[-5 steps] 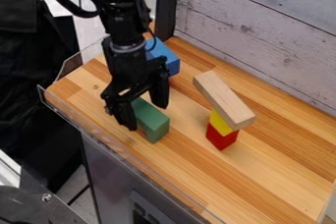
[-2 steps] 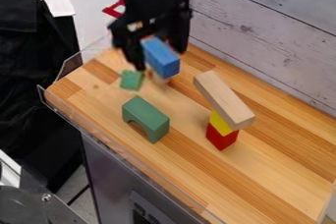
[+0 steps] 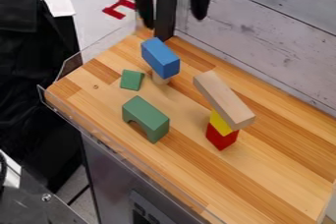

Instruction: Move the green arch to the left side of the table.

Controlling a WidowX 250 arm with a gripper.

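High at the top edge of the camera view hangs my gripper [image 3: 175,19], its two fingers spread wide with nothing between them. It is well above the blocks and apart from them. The green arch [image 3: 146,118] stands upright on the wooden table [image 3: 263,179], left of the table's middle and close to its front left edge, with its opening facing the lower left.
Behind the arch are a small green block [image 3: 131,79] and a blue block [image 3: 160,57] resting on a wooden piece. To the right, a plank [image 3: 223,99] lies slanted over yellow and red blocks [image 3: 221,138]. A clear rim [image 3: 118,145] runs along the front left edge.
The gripper was at the green arch, then rose away toward the top edge, revealing the arch and the small green block. The arch has stayed in place.
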